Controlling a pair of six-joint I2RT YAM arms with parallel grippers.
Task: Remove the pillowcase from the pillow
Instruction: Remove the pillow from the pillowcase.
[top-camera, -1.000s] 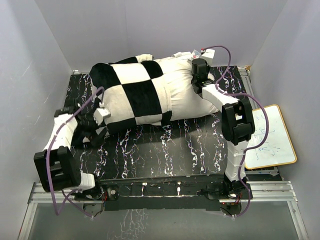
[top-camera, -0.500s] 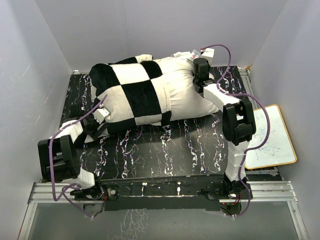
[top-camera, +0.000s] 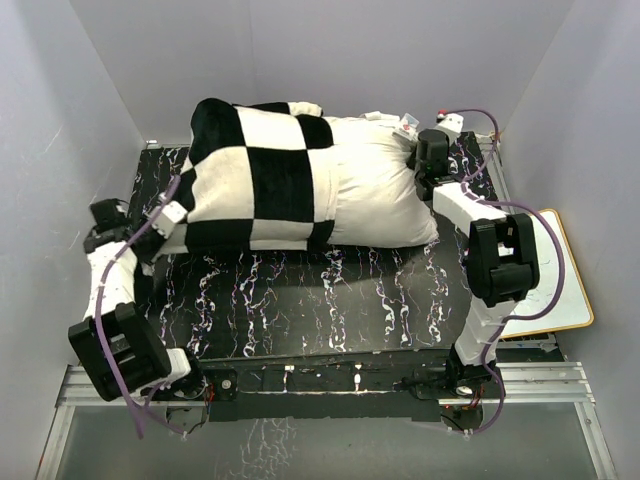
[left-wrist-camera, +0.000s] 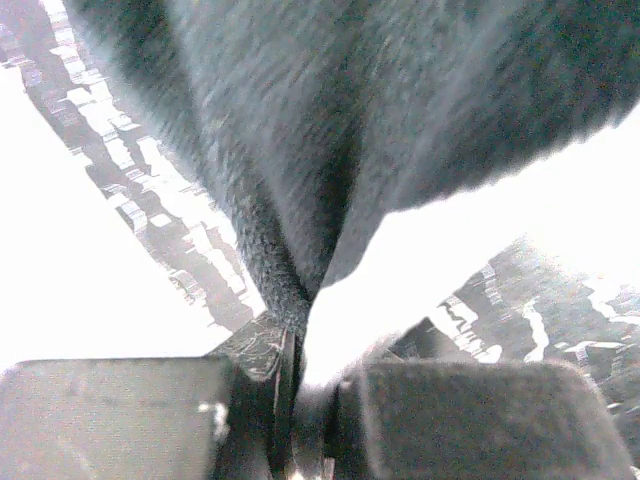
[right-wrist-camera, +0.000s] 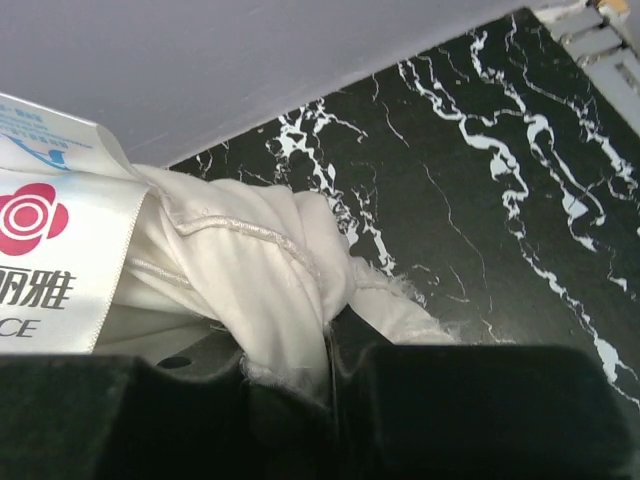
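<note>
The black-and-white checkered pillowcase (top-camera: 260, 175) covers the left two thirds of the pillow (top-camera: 375, 195), whose off-white right end sticks out bare. My left gripper (top-camera: 165, 228) is at the case's near left corner. In the left wrist view the left gripper (left-wrist-camera: 300, 350) is shut on a fold of the pillowcase's black plush (left-wrist-camera: 380, 100). My right gripper (top-camera: 425, 162) sits at the pillow's far right corner. In the right wrist view the right gripper (right-wrist-camera: 330, 370) is shut on bunched white pillow fabric (right-wrist-camera: 240, 270), beside a sewn-in satin label (right-wrist-camera: 40, 260).
The pillow lies across the back of a black marble-patterned mat (top-camera: 330, 300). Grey walls close in on the left, back and right. A small whiteboard (top-camera: 560, 290) lies off the mat at the right, partly behind the right arm. Metal rails (top-camera: 330, 385) run along the front.
The left gripper went from open to shut on the pillowcase's near left corner and pulled it left. The right gripper moved right with the pillow corner, and the pillow is stretched flatter.
</note>
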